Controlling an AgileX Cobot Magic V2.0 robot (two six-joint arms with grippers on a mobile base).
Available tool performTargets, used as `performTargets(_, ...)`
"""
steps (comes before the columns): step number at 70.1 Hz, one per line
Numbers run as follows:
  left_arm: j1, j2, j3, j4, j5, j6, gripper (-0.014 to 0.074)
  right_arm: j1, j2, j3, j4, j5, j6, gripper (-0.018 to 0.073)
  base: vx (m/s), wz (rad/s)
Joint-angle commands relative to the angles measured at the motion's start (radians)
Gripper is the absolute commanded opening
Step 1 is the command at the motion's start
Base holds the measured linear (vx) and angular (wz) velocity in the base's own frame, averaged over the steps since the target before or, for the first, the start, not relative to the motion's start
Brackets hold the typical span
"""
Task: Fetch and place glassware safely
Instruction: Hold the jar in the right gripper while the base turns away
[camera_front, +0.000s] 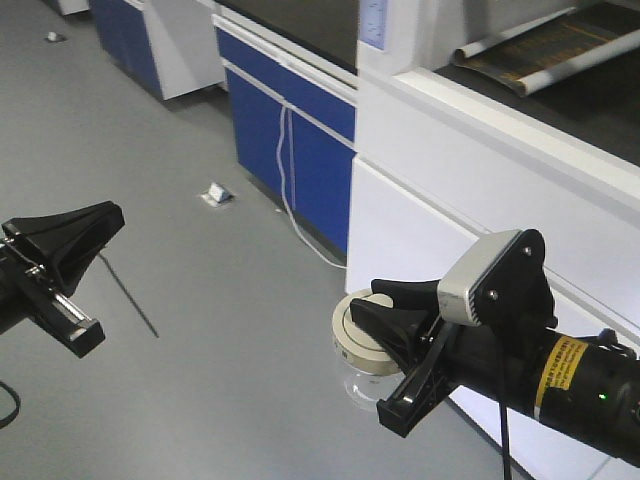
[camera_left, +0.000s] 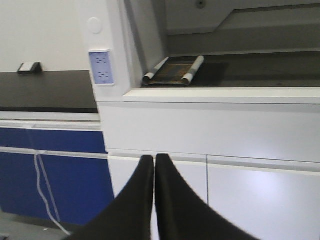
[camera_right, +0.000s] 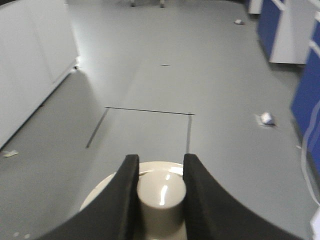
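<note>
The glassware (camera_front: 362, 362) is a squat clear jar with a cream-white lid (camera_front: 352, 335), hanging above the grey floor beside the white cabinet. My right gripper (camera_front: 374, 302) is shut on the lid's central knob. In the right wrist view the two black fingers (camera_right: 126, 187) press both sides of the knob (camera_right: 161, 195), and the lid's rim (camera_right: 97, 197) shows below. The glass body is hidden there. My left gripper (camera_front: 110, 216) hangs at the left, shut and empty. In its wrist view the fingertips (camera_left: 154, 160) meet in front of the white cabinet.
Blue cabinets (camera_front: 300, 140) with a hanging white cable (camera_front: 285, 180) stand along the wall. The white cabinet (camera_front: 420, 230) carries a dark counter with a rolled mat (camera_front: 545, 50). A socket panel (camera_left: 101, 67) sits on its post. A small scrap (camera_front: 217, 193) lies on the floor.
</note>
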Motion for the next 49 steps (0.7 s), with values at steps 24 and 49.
performTargets(24, -0.008, -0.012, -0.023, -0.041, -0.053, -0.010, -0.0007, -0.001, -0.018, -0.037, 0.019, -0.081, -0.011, -0.0001, 0.02, 0.63)
performTargets(49, -0.008, -0.012, -0.023, -0.041, -0.053, -0.010, -0.0007, -0.001, -0.018, -0.037, 0.019, -0.081, -0.011, -0.0001, 0.20, 0.49)
